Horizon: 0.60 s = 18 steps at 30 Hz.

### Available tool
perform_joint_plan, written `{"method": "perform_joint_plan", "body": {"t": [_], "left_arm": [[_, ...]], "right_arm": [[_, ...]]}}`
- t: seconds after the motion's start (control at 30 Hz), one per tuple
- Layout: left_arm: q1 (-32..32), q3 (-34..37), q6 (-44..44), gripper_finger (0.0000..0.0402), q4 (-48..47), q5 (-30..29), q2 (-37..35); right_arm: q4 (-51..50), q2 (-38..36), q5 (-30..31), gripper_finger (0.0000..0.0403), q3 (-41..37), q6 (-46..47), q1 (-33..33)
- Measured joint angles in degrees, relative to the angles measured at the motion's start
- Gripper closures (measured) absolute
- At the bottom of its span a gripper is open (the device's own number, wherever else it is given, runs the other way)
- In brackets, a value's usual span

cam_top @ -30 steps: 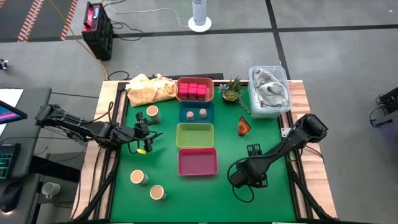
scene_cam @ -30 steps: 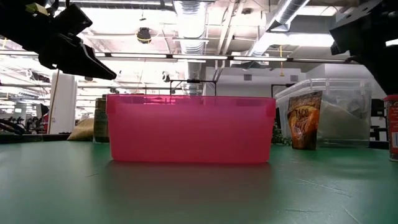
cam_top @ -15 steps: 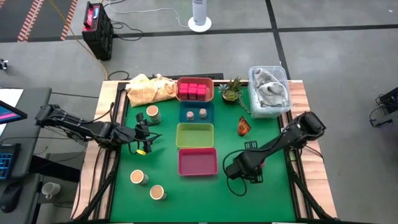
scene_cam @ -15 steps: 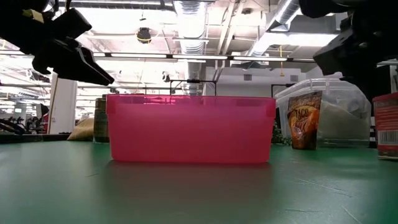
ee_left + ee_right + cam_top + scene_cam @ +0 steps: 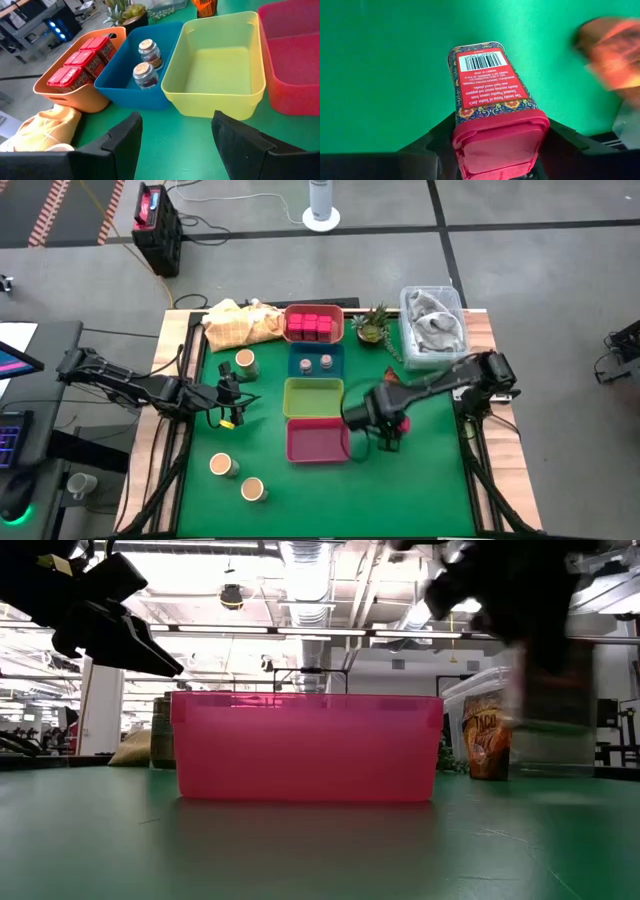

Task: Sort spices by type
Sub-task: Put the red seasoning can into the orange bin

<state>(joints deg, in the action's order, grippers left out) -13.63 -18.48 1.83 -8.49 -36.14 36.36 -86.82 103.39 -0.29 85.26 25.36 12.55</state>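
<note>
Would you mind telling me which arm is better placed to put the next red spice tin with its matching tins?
The right arm: its tool is shut on a red spice tin beside the pink tray. The left tool is open and empty.

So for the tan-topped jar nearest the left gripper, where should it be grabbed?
The left gripper, open, should come down from above and close across the round body of the tan-topped jar just below its lid. It stands upright with bare mat around it, so a top-down pinch looks unobstructed.
</note>
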Motion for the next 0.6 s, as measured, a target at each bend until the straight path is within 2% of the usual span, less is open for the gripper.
{"method": "perform_joint_plan", "body": {"t": [0.27,0.6], "left_arm": [[0.00,0.00,-1.96,0.0175,-0.41,0.02,0.00],[0.00,0.00,-0.45,0.0175,-0.81,0.00,0.00]], "right_arm": [[1.64,-0.02,0.29,0.0166,11.14,0.58,-14.33],[22.26,-0.01,0.41,0.0164,13.09,4.82,-35.08]]}}
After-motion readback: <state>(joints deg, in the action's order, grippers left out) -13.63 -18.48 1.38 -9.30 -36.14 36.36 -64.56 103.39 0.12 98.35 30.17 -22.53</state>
